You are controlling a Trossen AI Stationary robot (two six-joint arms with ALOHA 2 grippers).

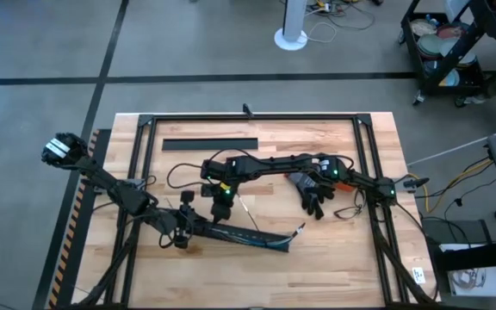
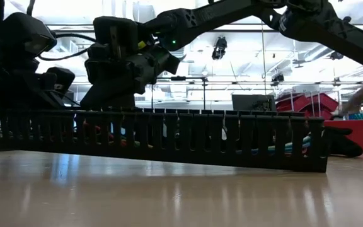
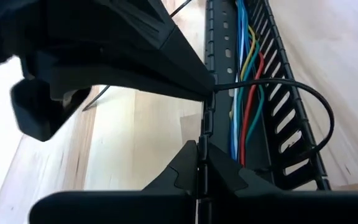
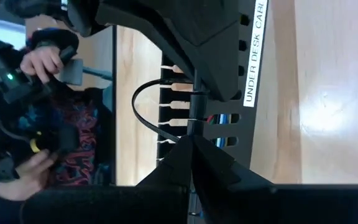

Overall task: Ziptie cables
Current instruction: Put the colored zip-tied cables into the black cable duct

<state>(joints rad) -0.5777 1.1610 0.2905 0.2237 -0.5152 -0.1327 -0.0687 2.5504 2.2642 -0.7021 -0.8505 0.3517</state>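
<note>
Starting at your left, the left tool (image 1: 182, 231) sits at the near-left end of the black duct (image 1: 244, 238), its fingers (image 3: 185, 168) drawn together on the duct's toothed wall. Inside that duct you can see the cables (image 3: 246, 87), blue, yellow, red and green strands running along the channel, with a thin black ziptie (image 3: 303, 106) arching over them in a loop. Moving right, your right tool (image 1: 220, 200) hangs over the duct's middle, pinched tight on the ziptie strap where it crosses the wall. Farther right on the table (image 1: 334, 250), a dark glove (image 1: 310, 196) lies beneath the right arm, and a flat black strip (image 1: 209, 144) rests near the far edge.
</note>
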